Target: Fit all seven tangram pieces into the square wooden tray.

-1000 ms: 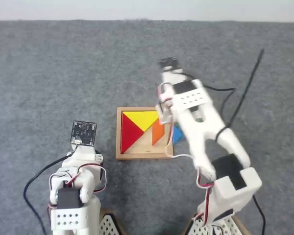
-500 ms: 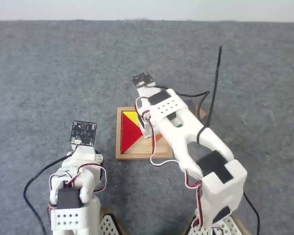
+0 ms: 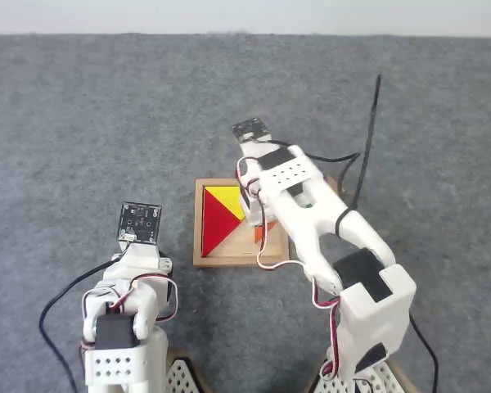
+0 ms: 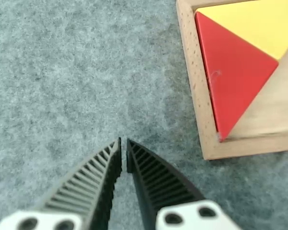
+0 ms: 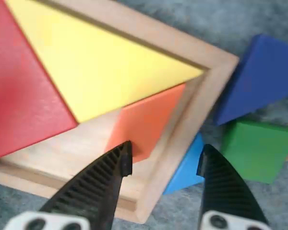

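Observation:
The square wooden tray (image 3: 198,223) holds a red triangle (image 3: 217,225) and a yellow triangle (image 3: 223,196). An orange piece (image 5: 146,122) lies inside it against the yellow triangle (image 5: 96,72). My right gripper (image 5: 165,160) is open and straddles the tray rim (image 5: 201,100), one finger by the orange piece, the other over a light blue piece (image 5: 189,165) outside. My left gripper (image 4: 123,142) is shut and empty over the carpet, short of the tray's corner (image 4: 209,151).
Outside the tray on the right arm's side lie a dark blue piece (image 5: 266,76) and a green piece (image 5: 259,148). The right arm (image 3: 290,184) covers the tray's right half from above. The left arm (image 3: 139,246) stands at the lower left on grey carpet.
The right arm swung left over the tray, hiding the orange and light blue pieces from above, then eased slightly right. The left arm has kept still.

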